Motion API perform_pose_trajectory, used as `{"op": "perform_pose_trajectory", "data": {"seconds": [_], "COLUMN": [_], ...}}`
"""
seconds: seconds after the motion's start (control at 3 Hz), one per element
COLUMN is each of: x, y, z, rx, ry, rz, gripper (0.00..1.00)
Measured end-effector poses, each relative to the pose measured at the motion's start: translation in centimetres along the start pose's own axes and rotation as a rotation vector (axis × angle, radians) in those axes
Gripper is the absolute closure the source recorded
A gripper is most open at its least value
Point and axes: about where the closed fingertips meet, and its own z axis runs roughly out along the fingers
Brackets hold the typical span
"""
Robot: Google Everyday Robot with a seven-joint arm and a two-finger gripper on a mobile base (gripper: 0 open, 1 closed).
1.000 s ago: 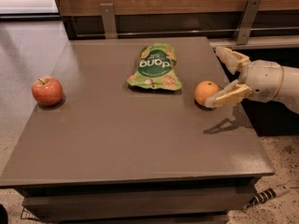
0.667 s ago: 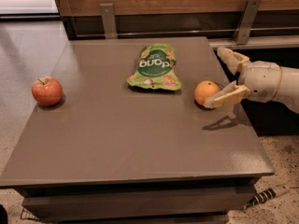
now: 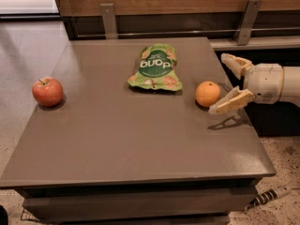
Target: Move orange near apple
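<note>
On my feed the green snack bag (image 3: 156, 67) lies flat toward the far edge of the brown tabletop (image 3: 131, 144), and I am placing everything else from it. The orange (image 3: 207, 93) sits on the tabletop just beside the bag, to its right in my view and a little nearer to me, not touching it. The apple (image 3: 47, 92) stands upright, stem up, well apart from the bag on the opposite side, close to the tabletop's left edge. That puts the bag between the two fruits.

My pincer (image 3: 219, 83) comes in from beyond the orange, on the side away from the bag, with the white wrist hanging over the tabletop's right edge. It is released: the two tan fingers (image 3: 230, 102) are spread wide, one angled toward the far side of the orange and the other reaching in low at its near side. The lower fingertip is very close to the fruit's skin; I cannot tell whether it touches. Nothing is gripped.
</note>
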Motion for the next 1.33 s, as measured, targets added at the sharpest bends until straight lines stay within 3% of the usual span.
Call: {"op": "perform_pose_trajectory", "data": {"seconds": [0.67,1.0,1.33], "x": [2.3,3.9,3.8], "y": [3.5,4.6,4.7], "z": [2.6,3.1,3.3], "rx": [-0.123,-0.139,-0.144], "ry": [0.077,0.090,0.088], "rz": [0.028,0.055,0.055], "gripper": [0.04,0.25,0.50]}}
